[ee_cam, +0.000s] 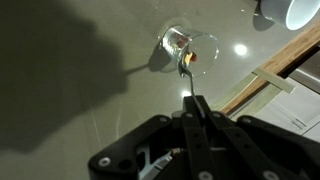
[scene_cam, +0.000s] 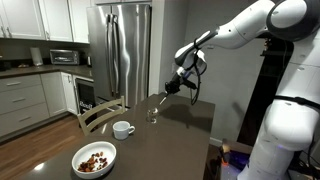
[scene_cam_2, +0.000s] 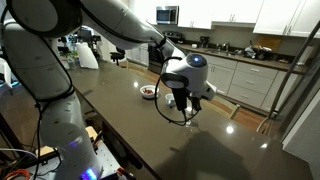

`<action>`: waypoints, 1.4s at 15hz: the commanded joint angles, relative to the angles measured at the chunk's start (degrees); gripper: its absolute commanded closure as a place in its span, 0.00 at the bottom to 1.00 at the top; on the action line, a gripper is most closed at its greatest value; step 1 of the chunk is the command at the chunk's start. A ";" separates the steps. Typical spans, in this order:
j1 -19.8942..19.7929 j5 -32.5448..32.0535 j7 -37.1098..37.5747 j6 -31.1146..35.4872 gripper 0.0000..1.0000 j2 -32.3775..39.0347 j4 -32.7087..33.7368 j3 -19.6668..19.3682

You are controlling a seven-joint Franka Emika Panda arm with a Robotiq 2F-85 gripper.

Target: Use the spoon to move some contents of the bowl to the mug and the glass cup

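One relation matters: the slim silvery spoon [ee_cam: 187,78], pinched tight by its handle in the gripper [ee_cam: 196,108], points steeply down. Its tip carries reddish-brown pieces [ee_cam: 190,60] and sits at the near rim of the small clear glass cup [ee_cam: 174,40]. Can't tell if it's over the mouth or just short. Small white mug [scene_cam: 123,129] is beside the glass, wide white bowl [scene_cam: 107,166] well beyond. Dark table [scene_cam: 185,140] is open around the glass; wooden chair [scene_cam: 100,112] at its edge.

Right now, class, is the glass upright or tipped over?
Upright. The glass shows its round open mouth to the wrist view above; in an exterior view it stands on the table.
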 commanded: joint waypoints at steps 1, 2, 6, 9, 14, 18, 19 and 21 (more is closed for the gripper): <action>0.62 -2.99 2.71 2.12 0.97 -1.89 -1.52 0.54; 0.67 -3.59 3.01 2.18 0.97 -1.97 -1.47 0.67; 1.05 -4.54 3.09 1.90 0.97 -2.78 -1.33 1.01; 1.48 -5.42 3.28 1.73 0.97 -3.73 -1.19 0.99; 2.22 -6.84 3.92 1.57 0.97 -5.35 -1.07 1.00; 3.00 -8.29 4.22 1.39 0.97 -6.84 -1.22 1.07; 3.35 -7.86 3.92 1.23 0.97 -7.25 -1.30 1.09; 4.39 -6.35 3.08 1.00 0.97 -8.03 -1.31 1.16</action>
